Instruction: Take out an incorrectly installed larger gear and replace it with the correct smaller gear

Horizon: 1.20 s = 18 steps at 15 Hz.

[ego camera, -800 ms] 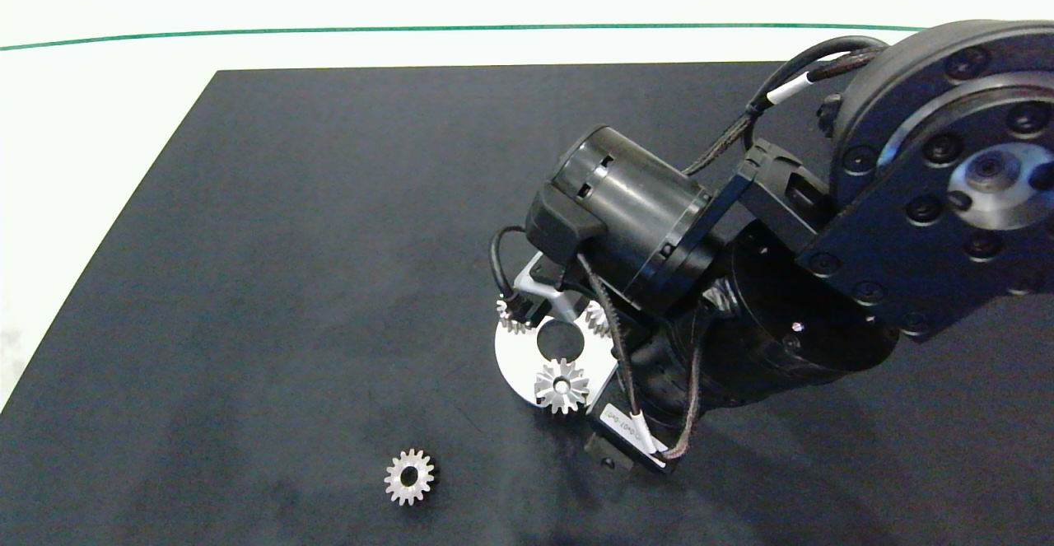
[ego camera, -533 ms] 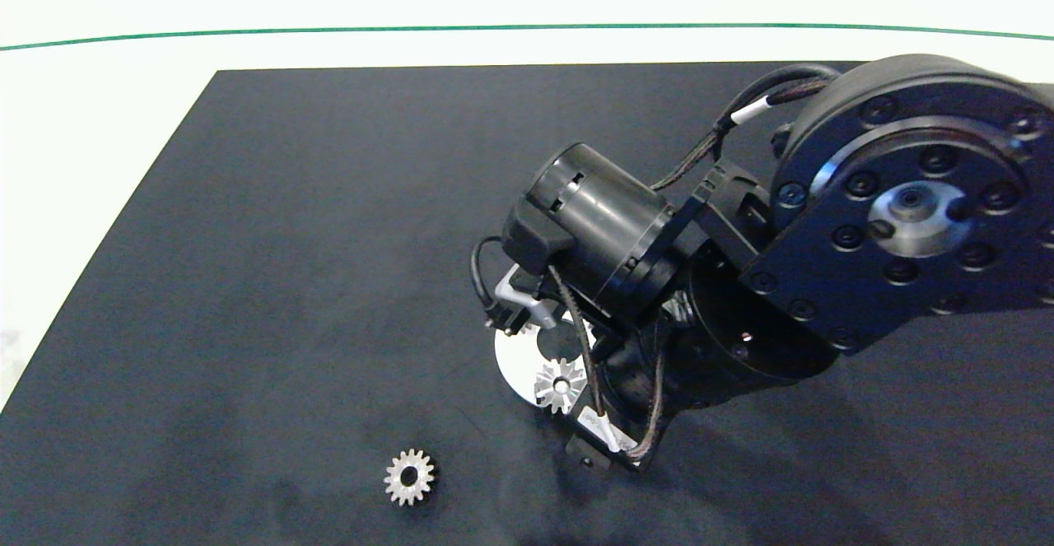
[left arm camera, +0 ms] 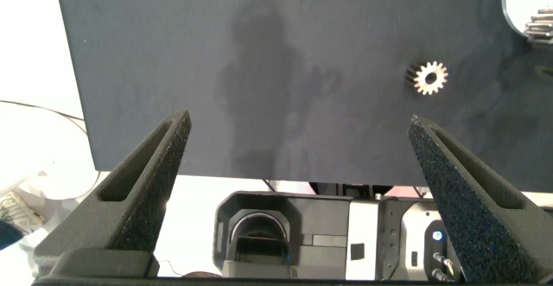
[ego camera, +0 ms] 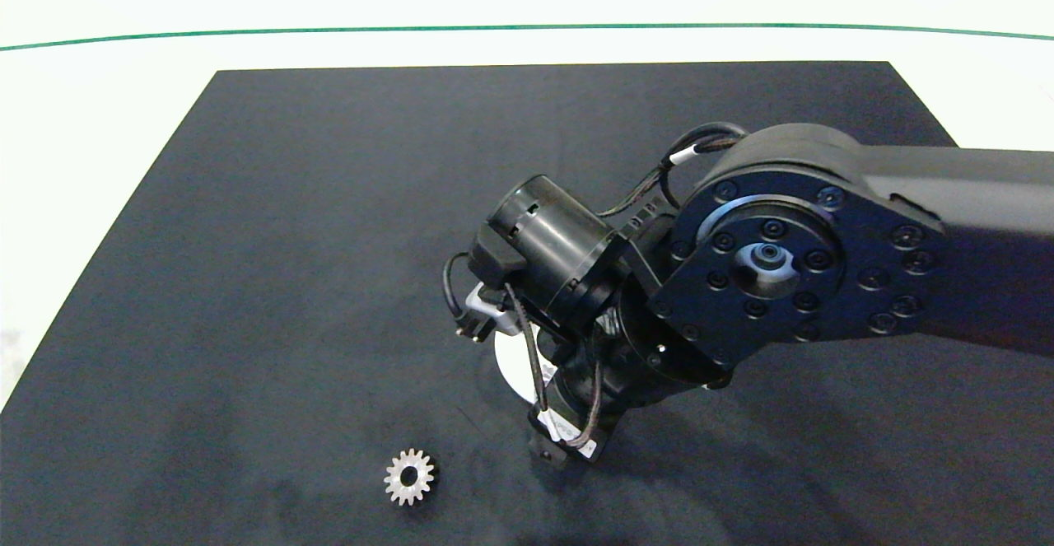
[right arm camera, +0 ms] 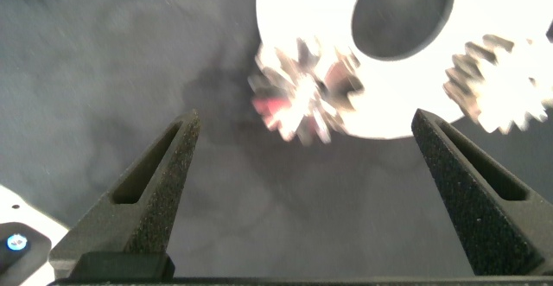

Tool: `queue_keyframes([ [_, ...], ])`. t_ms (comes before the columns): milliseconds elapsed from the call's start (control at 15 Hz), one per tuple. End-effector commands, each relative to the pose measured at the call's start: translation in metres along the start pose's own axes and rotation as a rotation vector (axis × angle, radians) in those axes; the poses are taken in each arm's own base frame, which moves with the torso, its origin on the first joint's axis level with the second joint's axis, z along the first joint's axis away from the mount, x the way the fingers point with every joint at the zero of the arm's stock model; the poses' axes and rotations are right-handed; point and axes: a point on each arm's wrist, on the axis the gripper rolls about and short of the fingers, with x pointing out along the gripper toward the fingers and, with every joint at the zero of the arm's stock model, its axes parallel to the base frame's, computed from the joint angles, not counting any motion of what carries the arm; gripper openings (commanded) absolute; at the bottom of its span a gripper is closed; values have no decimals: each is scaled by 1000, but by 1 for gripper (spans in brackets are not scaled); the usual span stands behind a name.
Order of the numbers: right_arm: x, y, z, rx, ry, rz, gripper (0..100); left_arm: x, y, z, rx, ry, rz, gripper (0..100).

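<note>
Aiming right pincer (right arm camera: 302,191) at larger gear (right arm camera: 304,96), sitting on edge of white disc (right arm camera: 294,9), hidden under arm from above. We are judging step as grasp for removal: centring star teeth between fingers, descending square, closing gently, lifting straight so neighbouring small gear (right arm camera: 501,83) is not dragged. Right pincer wide, holding nothing; arm is reaching in from right, wrist pitching down over disc. Smaller gear (ego camera: 409,477) is lying loose on bench (ego camera: 288,241), apart from disc. Left pincer (left arm camera: 298,191) wide, idling off bench edge.
</note>
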Motion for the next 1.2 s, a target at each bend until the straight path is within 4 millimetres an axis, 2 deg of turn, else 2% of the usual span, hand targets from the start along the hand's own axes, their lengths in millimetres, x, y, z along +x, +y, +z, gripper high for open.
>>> queue_keyframes([
  [67, 9, 2, 1, -29, 19, 5, 100, 0, 0, -1, -2, 6, 2, 100],
  [667, 30, 0, 0, -34, -10, -9, 100, 0, 0, -1, -4, 0, 8, 100],
  [1067, 24, -1, 2, -27, -36, -15, 100, 0, 1, -2, -4, -5, 7, 100],
  [1200, 25, -1, 2, -24, -43, -16, 96, -1, 1, -2, -4, -7, 7, 100],
])
